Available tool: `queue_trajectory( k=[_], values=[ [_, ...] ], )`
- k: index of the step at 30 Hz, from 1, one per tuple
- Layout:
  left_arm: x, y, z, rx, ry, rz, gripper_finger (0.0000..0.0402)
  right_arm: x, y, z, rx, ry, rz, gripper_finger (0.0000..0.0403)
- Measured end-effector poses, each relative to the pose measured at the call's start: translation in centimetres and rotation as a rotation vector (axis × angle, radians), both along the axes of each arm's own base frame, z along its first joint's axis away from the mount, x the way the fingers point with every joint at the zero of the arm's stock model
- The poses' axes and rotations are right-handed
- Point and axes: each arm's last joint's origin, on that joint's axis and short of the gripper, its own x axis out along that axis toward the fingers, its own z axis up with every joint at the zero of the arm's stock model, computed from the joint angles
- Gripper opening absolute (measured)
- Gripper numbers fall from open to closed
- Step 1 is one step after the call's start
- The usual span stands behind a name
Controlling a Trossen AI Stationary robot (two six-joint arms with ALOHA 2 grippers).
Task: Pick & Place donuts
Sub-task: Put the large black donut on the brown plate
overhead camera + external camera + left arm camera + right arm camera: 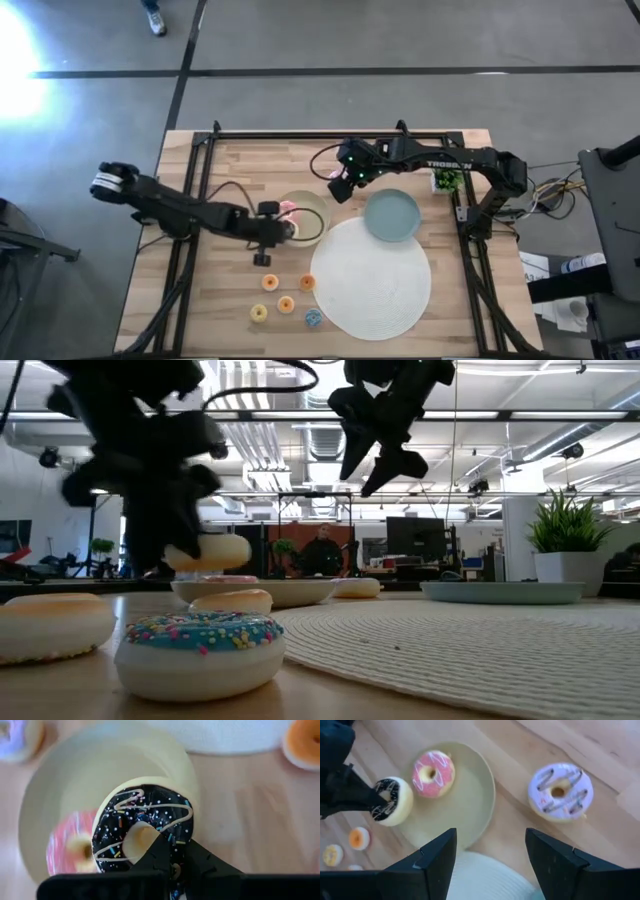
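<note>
My left gripper (172, 851) is shut on the brown-white iced donut (145, 825), over the beige plate (312, 222) in mid-table. The pink donut (433, 772) lies flat in that plate. My right gripper (490, 856) hovers open above the table just beyond the plate (343, 186), touching nothing. Below it, the purple-white donut (560, 790) lies flat on the wood. Several mini donuts, orange (270, 282), yellow (259, 313) and blue (313, 318), lie on the table toward the near edge. My left gripper pinches the brown donut's ring (176, 840) with one finger (152, 851) in the hole and the other (202, 862) outside it. The fingers come from the table's left, slanting down. The donut (210, 550) is lifted clear above the plate.
A big white round mat (372, 275) lies to the right of the mini donuts, and a teal plate (390, 215) overlaps its far edge. A small potted plant (448, 180) stands near the right arm's base. Bare wood shows left of the beige plate.
</note>
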Motion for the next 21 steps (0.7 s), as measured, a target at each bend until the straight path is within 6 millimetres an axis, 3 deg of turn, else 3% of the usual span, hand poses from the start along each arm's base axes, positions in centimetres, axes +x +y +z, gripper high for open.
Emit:
queue_trajectory(
  k=[5,10,14,21],
  values=[
    [2.6,0.3,-0.8,-0.032,0.002,-0.063,0.0001,-0.7,0.0,-0.5,0.004,0.080,-0.003,0.0228],
    [4.2,0.6,-2.5,-0.062,0.064,-0.082,0.0006,-1.6,-1.5,-1.8,0.023,0.123,-0.088,0.0228],
    [4.6,0.8,-3.1,-0.088,0.094,-0.031,0.0036,-2.7,-3.5,-3.6,0.063,0.152,-0.180,0.0229],
    [3.7,1.6,-1.5,-0.035,0.084,0.070,0.0103,-3.8,-6.5,-5.8,0.075,0.128,-0.260,0.0246]
  ],
)
